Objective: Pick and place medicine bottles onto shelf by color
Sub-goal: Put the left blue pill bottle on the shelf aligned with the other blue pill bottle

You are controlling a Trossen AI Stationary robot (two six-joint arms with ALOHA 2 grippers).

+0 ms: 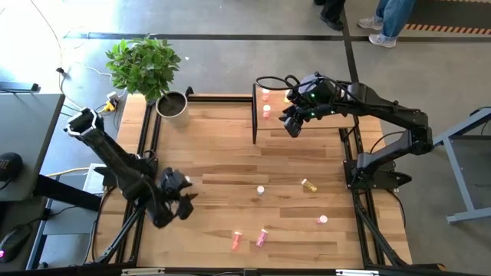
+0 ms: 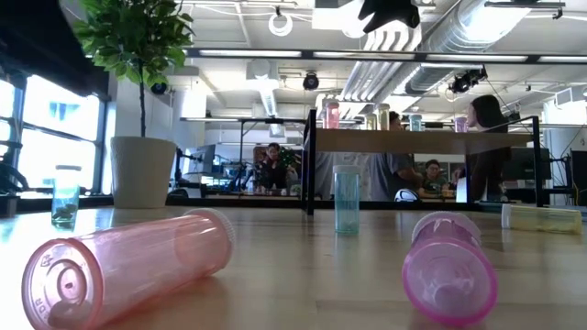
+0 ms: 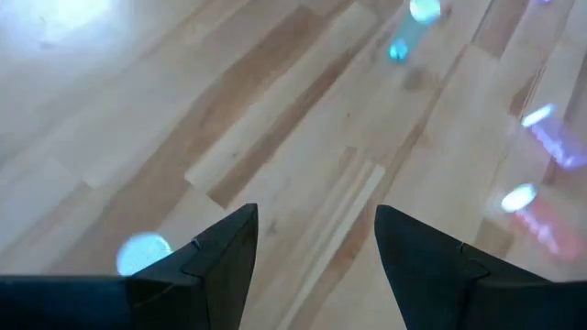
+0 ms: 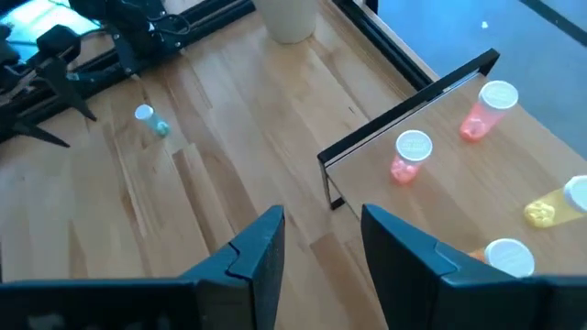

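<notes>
Some bottles (image 4: pixel 410 154) stand on the shelf (image 4: pixel 440 188) – perhaps four; six are on the table (image 1: pixel 222 165). Both grippers, left (image 1: pixel 175 201) and right (image 1: pixel 291 123), are open and empty.

A leafy plant (image 1: pixel 143 64) in a grey pot (image 1: pixel 173 107) stands at the table's (image 1: pixel 222 169) far corner; people's legs (image 1: pixel 387 19) beyond.

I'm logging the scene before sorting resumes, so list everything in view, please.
table: one, light wood.
shelf: one, light wood, black frame, table's far right.
bottles on shelf: at least four, pink and yellow among them, upright.
loose bottles: five, pink, pale, yellow, table's front half.
greenish bottle: one, upright near the left arm.
plant pot: one, grey, far-left corner, holding green plant.
people: several, room behind.
left tool: one, dark, open, over table's left.
right tool: one, dark, open, above shelf.
</notes>
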